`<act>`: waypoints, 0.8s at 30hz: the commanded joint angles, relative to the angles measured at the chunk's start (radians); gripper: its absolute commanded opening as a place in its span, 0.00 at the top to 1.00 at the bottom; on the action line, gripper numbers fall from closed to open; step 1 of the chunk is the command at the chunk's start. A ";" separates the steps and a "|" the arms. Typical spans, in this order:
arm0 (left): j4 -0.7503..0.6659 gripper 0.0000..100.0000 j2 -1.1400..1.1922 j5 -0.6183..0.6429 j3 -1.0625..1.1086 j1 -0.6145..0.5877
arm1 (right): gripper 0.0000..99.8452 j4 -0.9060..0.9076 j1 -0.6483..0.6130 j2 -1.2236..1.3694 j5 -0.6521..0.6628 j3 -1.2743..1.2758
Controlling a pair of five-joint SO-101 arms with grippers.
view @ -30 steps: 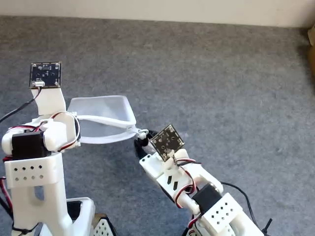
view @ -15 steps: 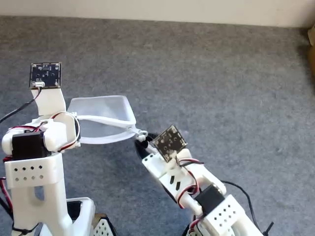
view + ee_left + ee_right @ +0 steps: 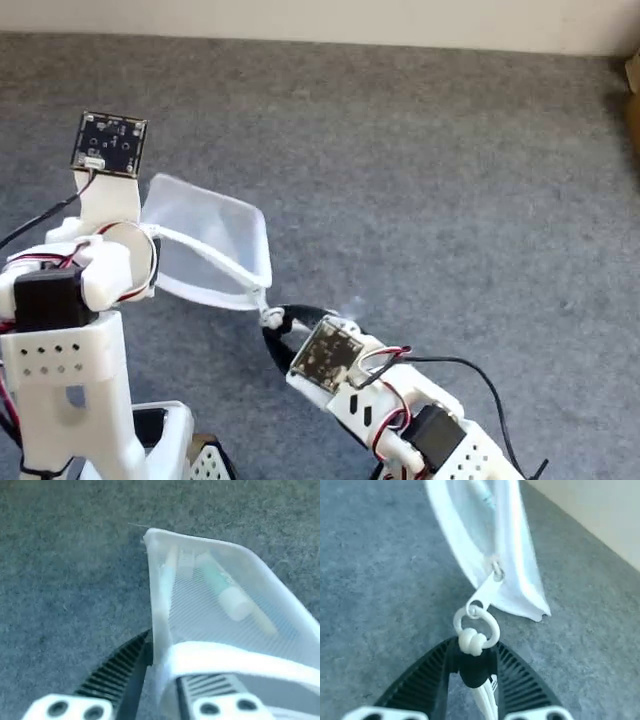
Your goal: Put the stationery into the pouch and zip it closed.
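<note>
Stretching between the two arms over the grey desk [image 3: 450, 150], the translucent pouch [image 3: 205, 240] is gripped at both ends. The left fingers [image 3: 137, 652] are clenched on its rim at one end. The right fingers [image 3: 450, 662] are clamped on the knotted cord of the zipper pull [image 3: 476, 622] at the opposite corner. The stationery [image 3: 220, 585], a pen and a white-capped tube, lies inside the pouch.
</note>
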 commanded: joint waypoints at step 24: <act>-0.176 0.76 0.054 -0.069 -0.122 0.641 | 1.00 0.004 -0.022 -0.018 0.020 0.016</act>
